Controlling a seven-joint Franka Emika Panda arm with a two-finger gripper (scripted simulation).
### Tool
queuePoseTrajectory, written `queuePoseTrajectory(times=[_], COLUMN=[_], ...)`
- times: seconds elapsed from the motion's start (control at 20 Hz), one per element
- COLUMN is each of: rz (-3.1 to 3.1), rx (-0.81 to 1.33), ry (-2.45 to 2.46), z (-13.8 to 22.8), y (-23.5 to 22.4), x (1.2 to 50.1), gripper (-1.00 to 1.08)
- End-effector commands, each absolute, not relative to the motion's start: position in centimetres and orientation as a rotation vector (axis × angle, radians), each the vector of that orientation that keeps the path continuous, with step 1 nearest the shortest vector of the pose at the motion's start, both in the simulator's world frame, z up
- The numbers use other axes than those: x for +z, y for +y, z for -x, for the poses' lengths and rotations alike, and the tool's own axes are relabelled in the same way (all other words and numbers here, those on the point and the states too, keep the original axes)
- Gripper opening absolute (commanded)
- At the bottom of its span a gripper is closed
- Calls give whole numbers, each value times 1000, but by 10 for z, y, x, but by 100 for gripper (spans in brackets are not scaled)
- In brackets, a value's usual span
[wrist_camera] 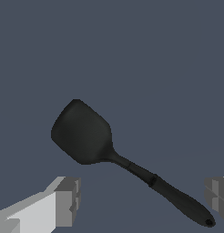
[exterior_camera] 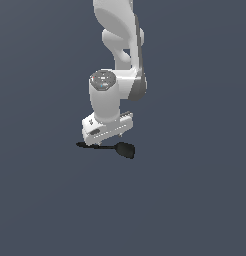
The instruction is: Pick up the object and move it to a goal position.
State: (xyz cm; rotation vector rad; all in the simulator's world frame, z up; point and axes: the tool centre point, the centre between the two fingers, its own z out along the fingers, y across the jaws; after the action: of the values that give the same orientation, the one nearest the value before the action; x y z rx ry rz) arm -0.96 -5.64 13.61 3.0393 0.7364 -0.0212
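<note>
Wrist view shows you the slim black spatula (wrist_camera: 132, 164) lying flat on the plain dark grey surface (wrist_camera: 132, 54), its handle running between the two grey fingertips (wrist_camera: 68, 200), which stand wide apart and clear of it. Exterior view puts the white arm's gripper (exterior_camera: 106, 136) just above the handle, with the blade toward the exterior view's right.

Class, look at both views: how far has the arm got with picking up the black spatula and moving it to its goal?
Done: the gripper is positioned low over the black spatula, its fingers spread either side of the handle. In hand: the approach, since the jaws are open and nothing is gripped. The spatula appears to lie on the floor. Left: closing on the handle, lifting, and carrying; no goal marker is visible.
</note>
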Motion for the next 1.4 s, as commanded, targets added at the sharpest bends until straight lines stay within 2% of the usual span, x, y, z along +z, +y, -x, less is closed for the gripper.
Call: queuePoseTrajectory(times=[0.0,1.35], rz=[-3013,-2554], rx=[-22,-16], ry=[836,1821], z=[11,24], y=[-59,-86], x=[131,83], gripper=[100,100])
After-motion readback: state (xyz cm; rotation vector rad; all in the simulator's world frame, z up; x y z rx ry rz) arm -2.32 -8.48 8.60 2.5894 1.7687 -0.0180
